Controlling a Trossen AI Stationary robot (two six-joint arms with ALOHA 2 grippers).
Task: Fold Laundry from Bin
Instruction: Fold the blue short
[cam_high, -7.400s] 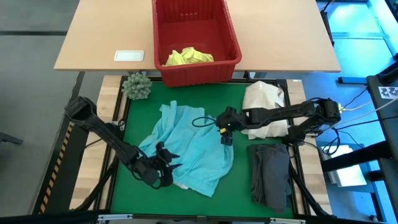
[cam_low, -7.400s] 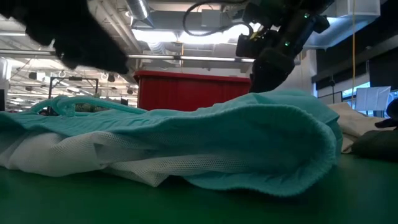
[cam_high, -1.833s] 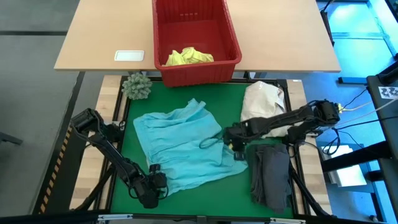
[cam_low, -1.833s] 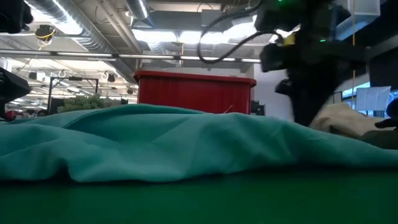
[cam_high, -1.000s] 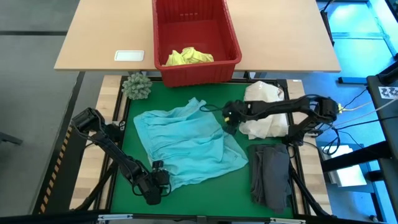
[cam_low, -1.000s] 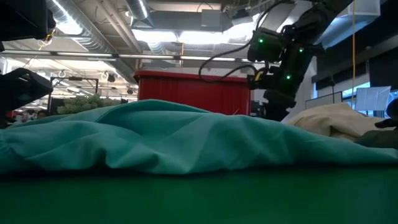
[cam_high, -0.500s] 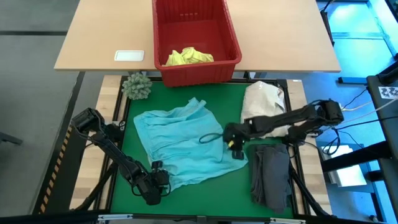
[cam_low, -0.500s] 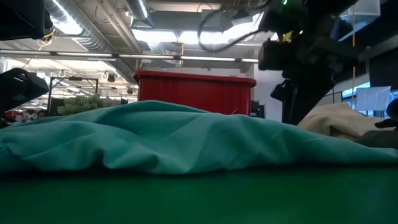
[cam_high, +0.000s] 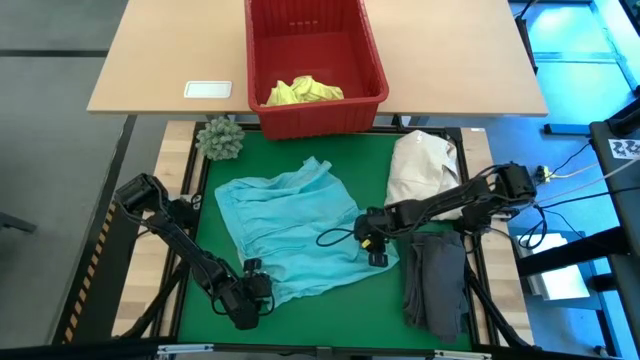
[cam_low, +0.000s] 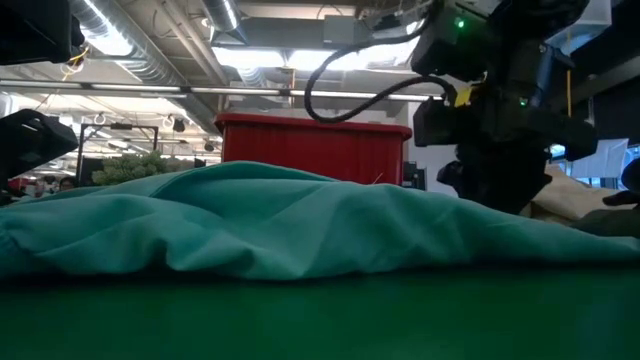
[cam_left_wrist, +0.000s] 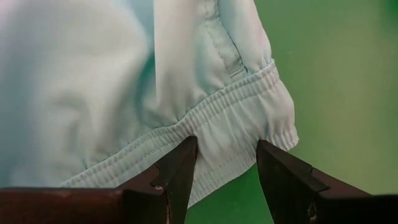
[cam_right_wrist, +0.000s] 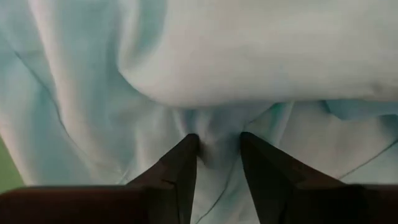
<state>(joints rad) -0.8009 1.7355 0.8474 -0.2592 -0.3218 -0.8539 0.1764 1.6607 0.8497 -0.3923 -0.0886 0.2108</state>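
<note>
Green mat covers the tabletop, wooden table beyond it at 12 o'clock. Red bin sits at 12 o'clock straddling both, yellow garment bunched in its near end. Turquoise garment lies spread flat mid-mat; in the low view it fills the foreground as a low mound. Dark grey garment folded at 4 o'clock, cream bundle at 2 o'clock, green spiky ball at 10 o'clock off the mat corner.

Left arm runs from 9 o'clock down along the mat edge, elbow bent, left claw low at 7 o'clock at the turquoise garment's near-left corner. Left wrist view: left claw fingers stand apart astride the ribbed hem; whether they pinch it, cannot tell.

Right arm reaches from 3 o'clock, stretched almost flat across the grey garment's top, cable looping off the wrist. Right claw points down at the turquoise garment's right edge, about 5 o'clock of the cloth. Right wrist view: right claw fingers closing around a small fold of turquoise fabric, not yet clenched on it.
</note>
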